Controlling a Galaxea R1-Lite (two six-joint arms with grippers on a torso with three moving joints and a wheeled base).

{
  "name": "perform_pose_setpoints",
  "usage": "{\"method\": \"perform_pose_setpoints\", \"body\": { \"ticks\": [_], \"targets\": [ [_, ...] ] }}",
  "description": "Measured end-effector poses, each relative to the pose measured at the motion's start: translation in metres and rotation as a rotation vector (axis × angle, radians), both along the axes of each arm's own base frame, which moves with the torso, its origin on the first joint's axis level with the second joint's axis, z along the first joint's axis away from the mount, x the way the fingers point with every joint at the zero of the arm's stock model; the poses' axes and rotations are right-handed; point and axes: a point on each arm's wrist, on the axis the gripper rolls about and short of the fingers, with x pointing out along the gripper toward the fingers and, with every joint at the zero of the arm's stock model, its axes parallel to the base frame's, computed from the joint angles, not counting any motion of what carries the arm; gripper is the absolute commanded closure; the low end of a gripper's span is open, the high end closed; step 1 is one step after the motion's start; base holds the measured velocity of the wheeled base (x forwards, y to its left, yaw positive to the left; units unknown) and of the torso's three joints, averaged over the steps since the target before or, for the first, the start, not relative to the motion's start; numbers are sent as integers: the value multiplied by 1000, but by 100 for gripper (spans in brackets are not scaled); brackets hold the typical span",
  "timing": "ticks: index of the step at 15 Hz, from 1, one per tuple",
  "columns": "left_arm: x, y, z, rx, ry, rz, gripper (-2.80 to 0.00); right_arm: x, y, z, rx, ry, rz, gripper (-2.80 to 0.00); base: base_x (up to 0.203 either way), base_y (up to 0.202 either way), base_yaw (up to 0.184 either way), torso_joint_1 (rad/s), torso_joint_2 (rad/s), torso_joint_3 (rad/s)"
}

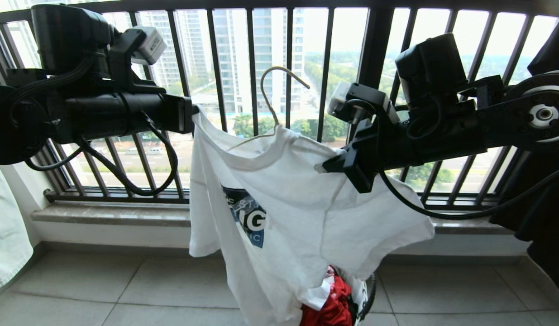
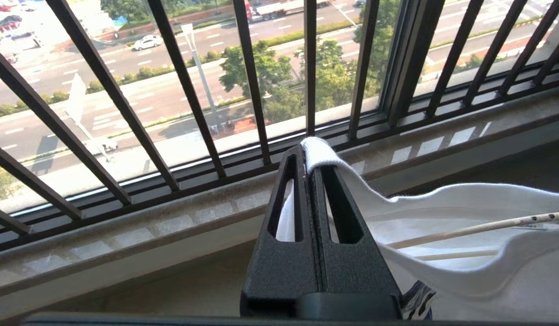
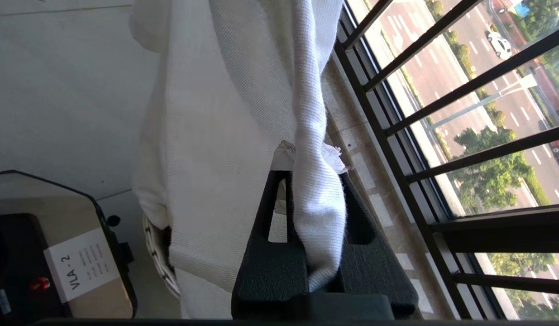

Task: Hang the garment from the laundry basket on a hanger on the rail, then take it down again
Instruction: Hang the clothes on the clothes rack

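1. Head view: our left gripper [image 1: 194, 118] pinches the garment [image 1: 302, 199] at ten o'clock, our right gripper [image 1: 327, 166] clamps it at two.
2. The hanger [image 1: 272, 97] sits inside the collar, above the laundry basket [image 1: 367, 294].

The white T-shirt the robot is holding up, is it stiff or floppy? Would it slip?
Probably floppy: the T-shirt sags between the left gripper and right gripper, its hem drooping toward the laundry basket. It looks light, since small pinches of cloth carry it. It might slide on the hanger, whose thin wire sits loosely inside the collar.
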Motion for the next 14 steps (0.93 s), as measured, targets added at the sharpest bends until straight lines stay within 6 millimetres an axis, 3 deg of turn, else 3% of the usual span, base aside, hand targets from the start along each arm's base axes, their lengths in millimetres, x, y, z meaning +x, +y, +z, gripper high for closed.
{"method": "perform_pose_setpoints", "body": {
  "ticks": [9, 14],
  "targets": [
    [-1, 34, 7, 133, 9, 90, 0, 0, -13, 2, -3, 0, -31, 0, 0, 0, 0, 0, 0, 0],
    [10, 35, 12, 126, -18, 94, 0, -3, -8, 5, 14, -4, -13, 0, 0, 0, 0, 0, 0, 0]
  ]
}}
